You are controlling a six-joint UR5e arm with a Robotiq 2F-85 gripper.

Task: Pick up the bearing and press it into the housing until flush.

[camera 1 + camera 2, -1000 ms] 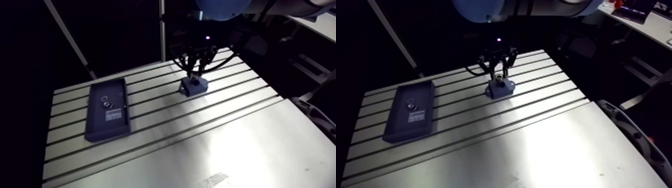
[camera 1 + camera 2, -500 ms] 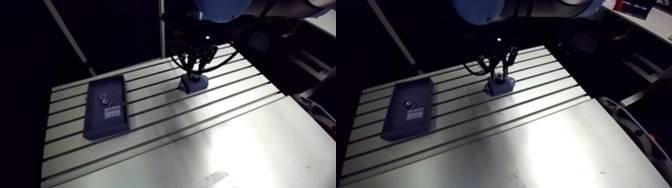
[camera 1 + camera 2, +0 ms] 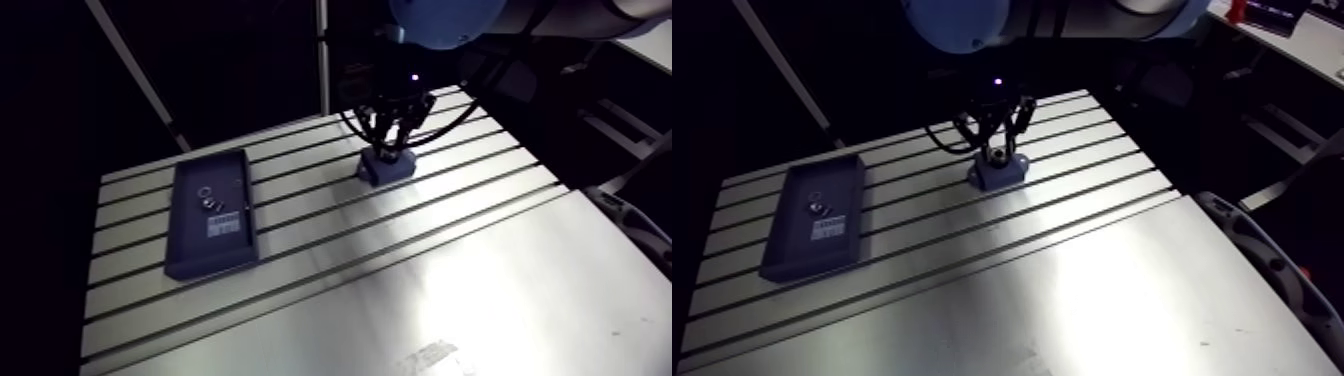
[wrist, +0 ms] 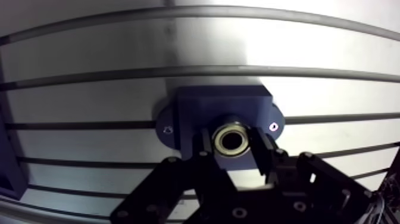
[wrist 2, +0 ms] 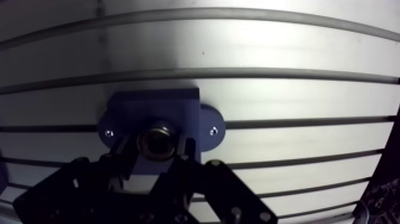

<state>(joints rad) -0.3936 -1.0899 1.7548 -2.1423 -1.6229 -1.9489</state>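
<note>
In the wrist view a dark blue housing (image 4: 196,107) with two flange screws lies on the slotted table. A metal ring bearing (image 4: 232,140) is pressed between my two black fingers, right over the middle of the housing. My gripper (image 4: 232,149) is shut on the bearing. How deep the bearing sits in the housing's bore cannot be told. In the arm view the gripper (image 3: 392,143) stands straight above the housing (image 3: 388,168) at the far side of the table.
A dark rectangular tray (image 3: 215,255) lies on the left of the table, with a few small metal parts (image 3: 208,198) and a label inside. Parallel slots run across the far half of the table (image 3: 400,290); its near half is plain sheet.
The gripper with the bearing has come down a little closer onto the housing. The arm view has shifted slightly with the arm; tray and housing stay in place.
</note>
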